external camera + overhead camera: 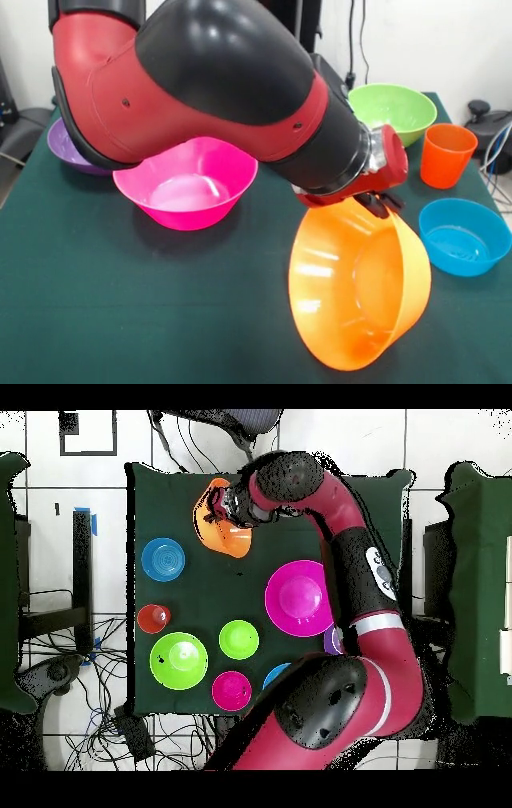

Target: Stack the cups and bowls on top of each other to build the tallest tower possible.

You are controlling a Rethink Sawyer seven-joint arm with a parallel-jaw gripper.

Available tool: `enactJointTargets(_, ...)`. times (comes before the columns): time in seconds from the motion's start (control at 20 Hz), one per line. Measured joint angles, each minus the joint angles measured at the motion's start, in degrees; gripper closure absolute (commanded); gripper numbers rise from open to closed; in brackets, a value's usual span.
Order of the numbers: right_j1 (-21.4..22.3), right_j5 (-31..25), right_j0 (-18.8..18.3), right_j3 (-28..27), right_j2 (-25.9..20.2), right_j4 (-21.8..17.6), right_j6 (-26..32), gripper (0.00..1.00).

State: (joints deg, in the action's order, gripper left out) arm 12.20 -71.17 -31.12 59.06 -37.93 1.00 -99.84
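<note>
So basically nothing is stacked yet, as far as I can see. The gripper (382, 198) is clamped on the rim of the big orange bowl (356, 292), and the bowl hangs off it tipped on its side with the opening facing the front camera, seemingly clear of the table (120, 304). That's the only piece in play.

Everything else sits on its own, open side up. Closest to the gripper are the small blue bowl (464, 236) and the orange cup (446, 154), both off to one side of it, with the green bowl (394, 110) a bit past the cup. The big pink bowl (188, 192) is on the other side, under the arm, and a purple bowl (68, 148) peeks out from behind the arm further along.

The overhead view shows a few more down by the robot's base, well away from the gripper: a smaller green bowl (239, 639), a small pink-looking one (231, 690), and a sliver of another blue one (274, 675) mostly hidden by the arm.

My read: this is the first move, the wide orange bowl probably going down as a base or onto the pink one. All the actual tower building is still to do.
</note>
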Motion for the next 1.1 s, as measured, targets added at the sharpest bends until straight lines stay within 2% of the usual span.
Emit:
enactJointTargets(0.45, -1.5, 0.0, -2.2, 1.7, -3.1, 0.3, 0.0, 1.00)
enactJointTargets(1.1, -4.3, 0.0, -2.6, 0.8, -6.2, 0.5, 0.0, 1.00)
